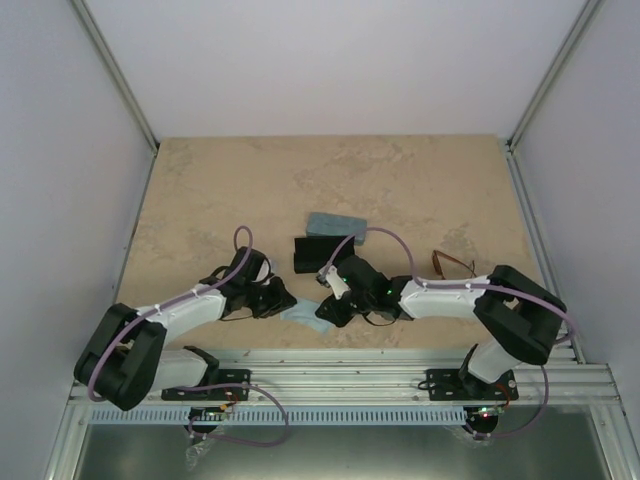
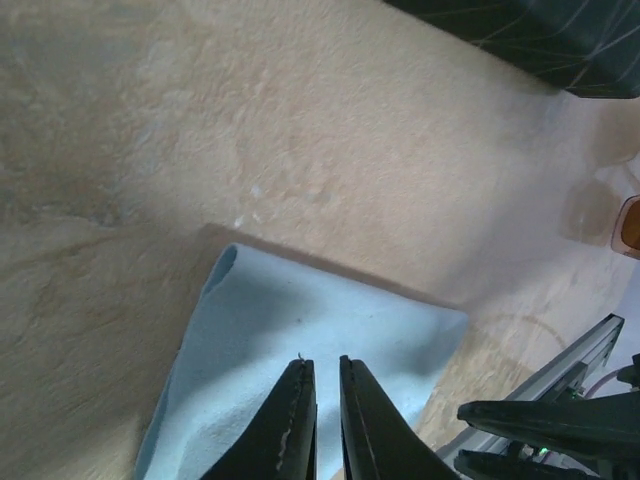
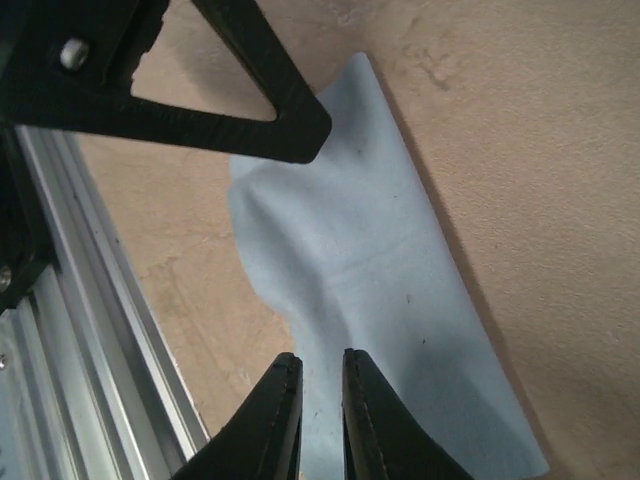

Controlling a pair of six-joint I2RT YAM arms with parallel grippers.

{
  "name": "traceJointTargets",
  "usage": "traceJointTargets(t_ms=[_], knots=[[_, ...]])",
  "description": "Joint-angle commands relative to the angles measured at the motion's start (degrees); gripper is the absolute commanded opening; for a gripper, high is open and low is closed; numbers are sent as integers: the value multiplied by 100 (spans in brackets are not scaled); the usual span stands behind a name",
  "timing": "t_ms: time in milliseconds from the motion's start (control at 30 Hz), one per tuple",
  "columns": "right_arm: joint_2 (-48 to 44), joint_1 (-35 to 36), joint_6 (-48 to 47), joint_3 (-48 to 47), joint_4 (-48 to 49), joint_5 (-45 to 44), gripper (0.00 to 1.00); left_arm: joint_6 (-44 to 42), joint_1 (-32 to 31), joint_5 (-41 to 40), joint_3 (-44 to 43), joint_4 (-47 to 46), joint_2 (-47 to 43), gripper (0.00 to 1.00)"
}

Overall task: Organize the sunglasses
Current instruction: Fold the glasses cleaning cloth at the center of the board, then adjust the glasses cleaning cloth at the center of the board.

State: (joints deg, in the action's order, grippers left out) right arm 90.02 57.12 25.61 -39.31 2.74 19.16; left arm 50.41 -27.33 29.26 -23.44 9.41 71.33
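The brown sunglasses [image 1: 452, 265] lie on the table at the right, past the right arm; one amber lens [image 2: 628, 225] shows at the edge of the left wrist view. The black-framed pair is not clearly in view; the arms cover that area. Both grippers meet over a light-blue cloth [image 1: 303, 316] near the front edge. My left gripper [image 2: 322, 365] has its jaws shut just above the cloth [image 2: 300, 320], which lies on the table. My right gripper [image 3: 320, 358] is part open over a ridge of the same cloth [image 3: 380, 260]. The left gripper's finger [image 3: 250, 110] crosses the top of the right wrist view.
A black case [image 1: 315, 250] lies just behind the grippers, also in the left wrist view [image 2: 520, 40]. A grey-blue case [image 1: 335, 222] lies behind it. The aluminium rail [image 1: 330, 375] runs along the front edge, close to the cloth [image 3: 60, 330].
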Motion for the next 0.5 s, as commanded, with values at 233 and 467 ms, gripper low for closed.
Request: traceJointTargets(t_ms=[233, 467], knots=[[612, 51, 286, -497, -1333, -1299, 12, 66, -79, -882, -45, 511, 405, 10], [572, 57, 577, -943, -2110, -3151, 17, 38, -79, -837, -155, 484, 370, 7]])
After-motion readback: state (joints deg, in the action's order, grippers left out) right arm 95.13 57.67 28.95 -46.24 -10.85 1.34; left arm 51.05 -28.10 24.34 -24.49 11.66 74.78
